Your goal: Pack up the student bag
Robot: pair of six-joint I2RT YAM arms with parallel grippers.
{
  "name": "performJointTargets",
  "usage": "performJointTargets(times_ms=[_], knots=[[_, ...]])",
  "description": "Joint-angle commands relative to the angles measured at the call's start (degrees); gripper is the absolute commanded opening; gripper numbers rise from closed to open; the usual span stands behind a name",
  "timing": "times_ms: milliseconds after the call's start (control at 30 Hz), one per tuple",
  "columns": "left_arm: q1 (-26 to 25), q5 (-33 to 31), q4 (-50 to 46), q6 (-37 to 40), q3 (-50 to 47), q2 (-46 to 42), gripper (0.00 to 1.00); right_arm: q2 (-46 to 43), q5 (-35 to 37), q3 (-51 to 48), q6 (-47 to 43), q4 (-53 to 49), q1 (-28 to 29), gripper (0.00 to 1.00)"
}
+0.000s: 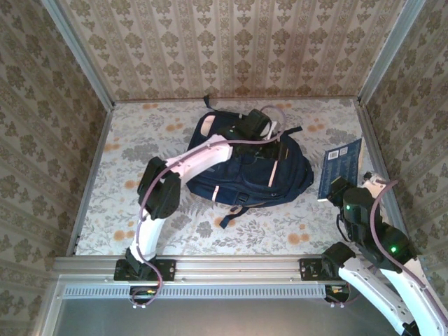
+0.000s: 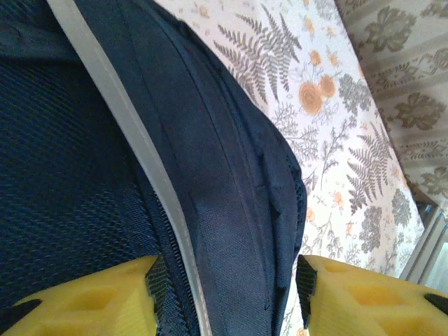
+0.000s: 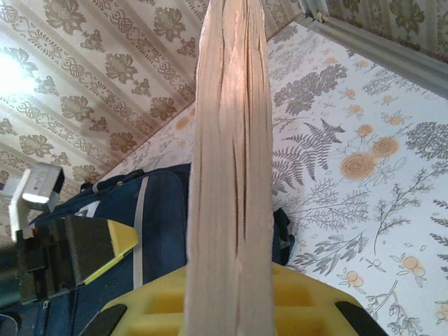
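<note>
The student bag (image 1: 252, 171), a navy backpack with pale stripes, lies in the middle of the table. My left arm reaches over it, with the left gripper (image 1: 260, 127) at the bag's far top edge. Seen from the left wrist, the left gripper (image 2: 231, 287) is open, and an edge of the student bag (image 2: 224, 210) with a grey stripe lies beyond the fingers; the pads do not touch it yet. My right gripper (image 1: 341, 190) is shut on a blue book (image 1: 341, 166) to the right of the bag. The book's page edges (image 3: 227, 140) rise from the right gripper (image 3: 231, 280).
Patterned walls close in the floral table (image 1: 140, 140) on the left, back and right. A metal rail (image 1: 231, 266) runs along the near edge. Bare tabletop lies left of the bag and in front of it.
</note>
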Motion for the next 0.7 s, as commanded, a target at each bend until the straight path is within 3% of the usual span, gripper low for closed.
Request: performJointTargets(times_ms=[0,267,533,667], knots=[[0.3,1.5,-1.8,0.47,3.24,0.94,0.53,-2.09,3.41,0.18,-3.03,-0.11,-0.14,0.0],[-0.97,3.37,-0.6,-0.73,4.62,4.17,0.35,-2.27,1.58,-1.94,-4.67,2.53,-0.12,0.0],[-0.62,0.65,-4.46,-0.24,5.78,6.43,0.33,-1.97,-1.02,-2.94,-3.88,4.03,-0.22,0.0],[0.28,-0.36,-6.25,0.91,6.55,6.34,0.13,-2.02,-1.83,-3.25,-3.56,4.28,-0.17,0.0]])
